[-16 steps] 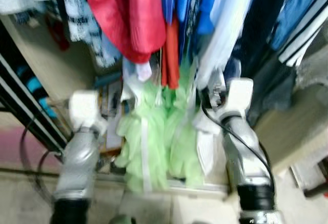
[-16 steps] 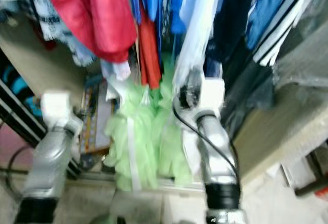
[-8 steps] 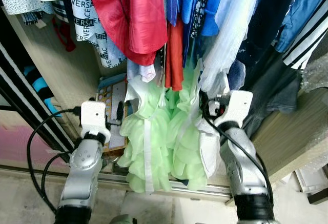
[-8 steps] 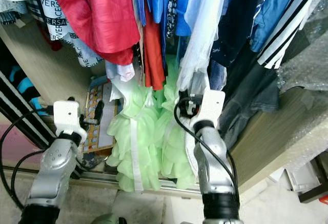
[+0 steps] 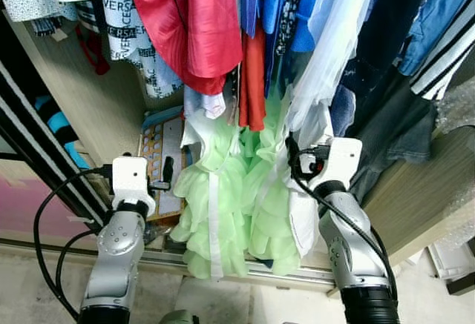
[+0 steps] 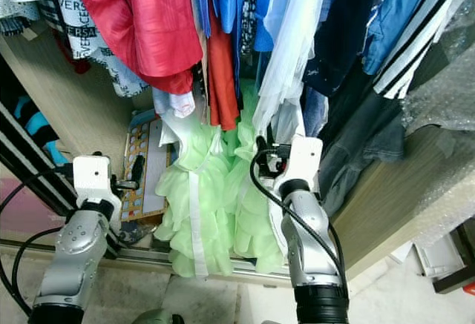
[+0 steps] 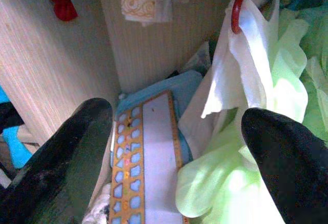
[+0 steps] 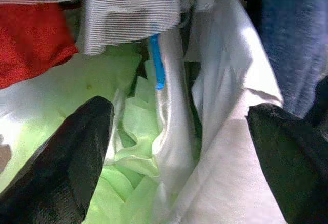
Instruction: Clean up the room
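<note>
While the wardrobe's hanging clothes [image 5: 223, 27] are unchanged, the left gripper [image 7: 174, 147] has drawn back slightly; both it and the right gripper [image 8: 179, 152] gape wide, holding nothing, so tidying is not underway.

I'm looking into a home wardrobe: hanging clothes [image 5: 223, 20] crowd the frame's top, a wooden side panel [image 5: 89, 94] stands left, and a sliding-door track [image 5: 297, 270] runs along the bottom.

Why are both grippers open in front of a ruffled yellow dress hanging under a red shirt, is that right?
Nearly. The ruffled dress is pale green, not yellow, as the left eye view shows. The left gripper and right gripper are open, and the red shirt hangs above the dress.
</note>
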